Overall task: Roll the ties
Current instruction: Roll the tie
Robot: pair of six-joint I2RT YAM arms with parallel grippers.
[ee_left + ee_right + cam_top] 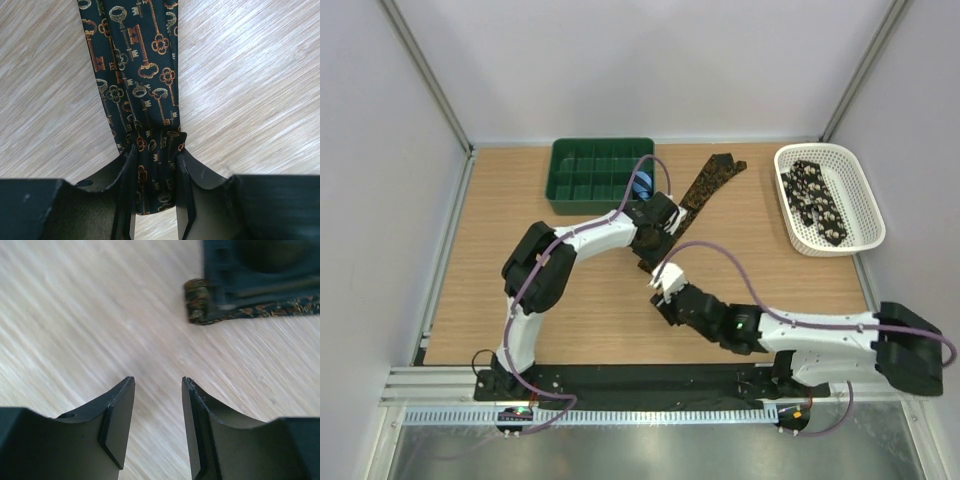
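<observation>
left gripper [156, 155] is being used to pinch the soft, limp tie [135, 60] widthwise, right gripper [157, 385] being held open nearby.

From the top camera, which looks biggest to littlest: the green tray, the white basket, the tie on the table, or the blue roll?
1. The green tray and white basket look about alike, too close to rank.
2. The tie, partly hidden.
3. The blue roll.
</observation>
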